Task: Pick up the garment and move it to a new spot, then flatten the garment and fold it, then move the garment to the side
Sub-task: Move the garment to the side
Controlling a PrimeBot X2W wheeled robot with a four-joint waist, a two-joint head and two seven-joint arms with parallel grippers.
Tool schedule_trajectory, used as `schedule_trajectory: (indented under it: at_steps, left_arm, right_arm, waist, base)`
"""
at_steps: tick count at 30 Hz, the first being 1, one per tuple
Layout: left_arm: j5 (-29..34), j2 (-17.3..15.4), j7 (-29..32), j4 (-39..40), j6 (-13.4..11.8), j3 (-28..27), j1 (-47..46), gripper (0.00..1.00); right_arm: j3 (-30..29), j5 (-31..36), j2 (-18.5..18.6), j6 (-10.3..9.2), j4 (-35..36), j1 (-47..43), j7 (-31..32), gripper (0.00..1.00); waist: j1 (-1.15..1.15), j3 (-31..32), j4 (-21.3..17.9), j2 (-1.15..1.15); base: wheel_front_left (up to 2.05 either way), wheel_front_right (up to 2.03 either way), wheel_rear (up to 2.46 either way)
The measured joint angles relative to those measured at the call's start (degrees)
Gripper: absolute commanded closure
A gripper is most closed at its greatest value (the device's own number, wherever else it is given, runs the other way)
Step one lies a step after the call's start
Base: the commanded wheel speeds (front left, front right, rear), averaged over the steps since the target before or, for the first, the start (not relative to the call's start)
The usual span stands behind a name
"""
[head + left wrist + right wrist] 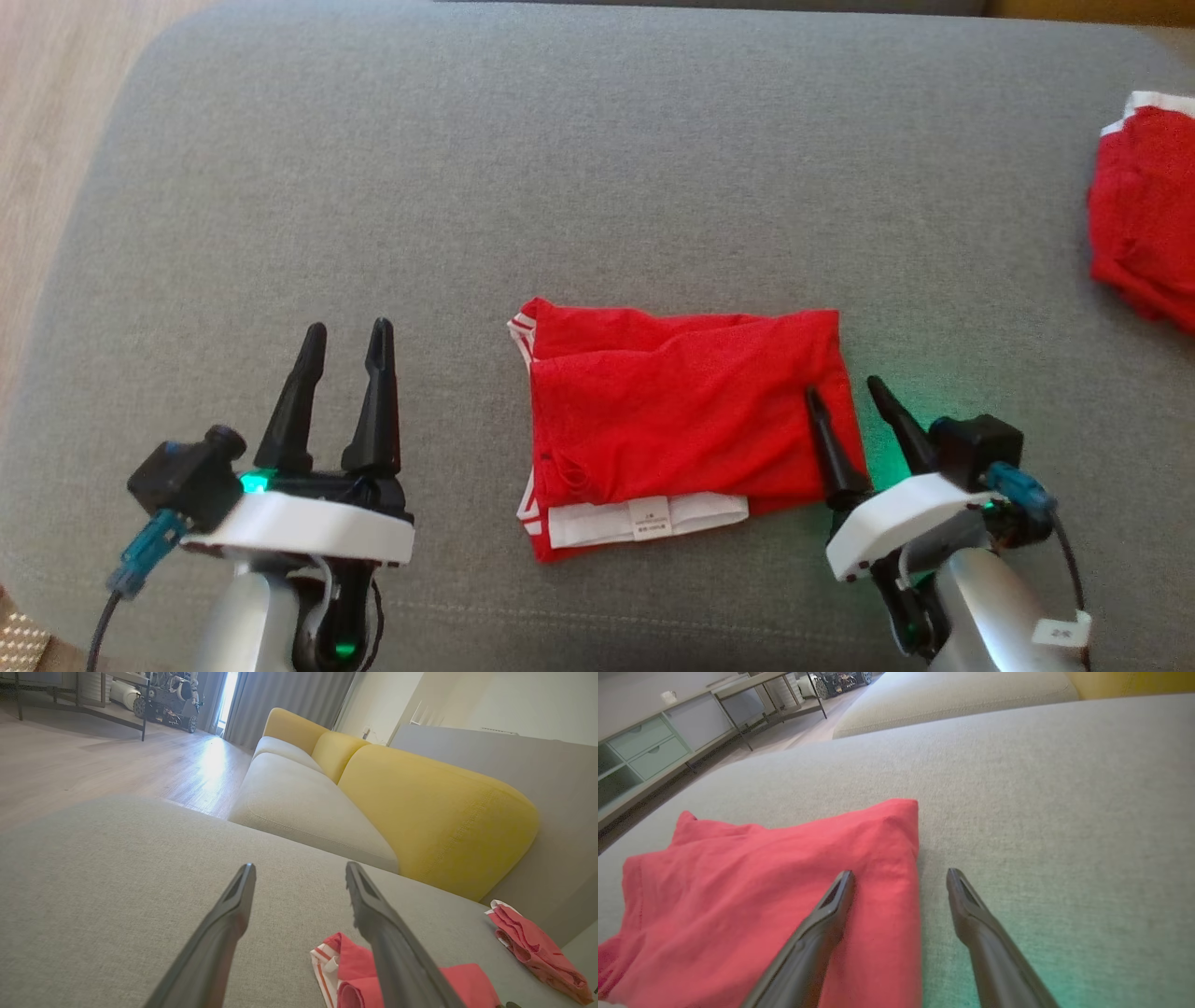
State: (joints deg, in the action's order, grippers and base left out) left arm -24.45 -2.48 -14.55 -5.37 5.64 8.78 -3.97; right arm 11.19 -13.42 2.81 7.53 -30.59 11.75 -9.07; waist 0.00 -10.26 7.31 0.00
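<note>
Your right gripper (842,385) is spread, straddling the folded garment's (672,411) right edge, one finger above the cloth. Your left gripper (349,325) is spread too; the garment lies well to its right.

**Head view.** Illumination is even, diffuse daylight. The cushion (597,140) shows no hard shadows. Focus is slightly soft overall. A green lamp casts a green glow onto the cushion just beside the right gripper (842,385). A smaller green lamp is lit at the base of the left gripper (349,325). The garment (681,411) reads saturated red.

**Left wrist view.** Daylight enters at the window (229,695), which is overexposed, and produces glare on the floor (205,765). Wide-angle distortion curves the frame edges. The fingers (219,942) blur toward the bottom edge.

**Right wrist view.** The garment appears washed out and pinkish. A green tint covers the cushion at lower right.
</note>
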Motion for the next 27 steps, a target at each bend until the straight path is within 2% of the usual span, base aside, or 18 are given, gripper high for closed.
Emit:
schedule_trajectory:
  at_steps: [2,3,4,10,17,23,27]
  left_arm:
    - [0.0,0.0,0.0,-0.1,0.0,0.0,-0.1,0.00]
    - [0.0,0.0,0.0,-0.2,0.1,0.0,-0.2,0.00]
    - [0.0,0.0,0.0,-0.2,0.1,-0.1,-0.3,0.00]
    - [0.0,0.0,0.0,-0.3,0.4,-0.3,-1.2,0.00]
    - [0.2,0.0,0.0,0.0,0.4,-0.4,-1.2,0.00]
    - [1.1,0.0,0.0,1.1,0.5,0.1,-2.4,0.00]
    - [1.2,0.0,0.0,2.4,0.9,1.2,-5.3,0.00]
  right_arm:
    - [0.9,0.0,0.0,0.01,-1.8,0.7,0.0,0.00]
    - [1.2,0.0,0.0,0.00,-2.4,0.9,0.0,0.57]
    - [1.6,0.1,0.0,0.00,-3.0,1.1,0.0,1.00]
    - [1.3,3.8,0.0,0.01,-4.9,2.8,-2.1,1.00]
    - [1.4,9.4,0.8,0.00,-2.9,7.2,-2.5,1.00]
    - [3.2,10.4,6.5,0.00,1.5,14.2,0.7,1.00]
    - [3.0,8.0,10.5,0.01,3.3,19.2,3.5,1.00]
  waist:
    - [0.00,-0.4,0.4,0.00]
    - [0.00,-0.5,0.5,0.00]
    - [0.00,-0.7,0.7,0.00]
    - [0.00,-0.6,0.6,0.00]
    - [0.00,-0.2,-1.5,0.00]
    - [0.00,-0.9,-4.6,0.00]
    - [0.00,-2.4,-6.5,0.00]
  base:
    - [0.00,0.00,0.00]
    - [0.00,0.00,0.00]
    - [0.00,0.00,0.00]
    - [0.00,0.00,0.00]
    - [0.00,0.00,0.00]
    - [0.00,0.00,0.00]
    - [0.00,0.00,0.00]
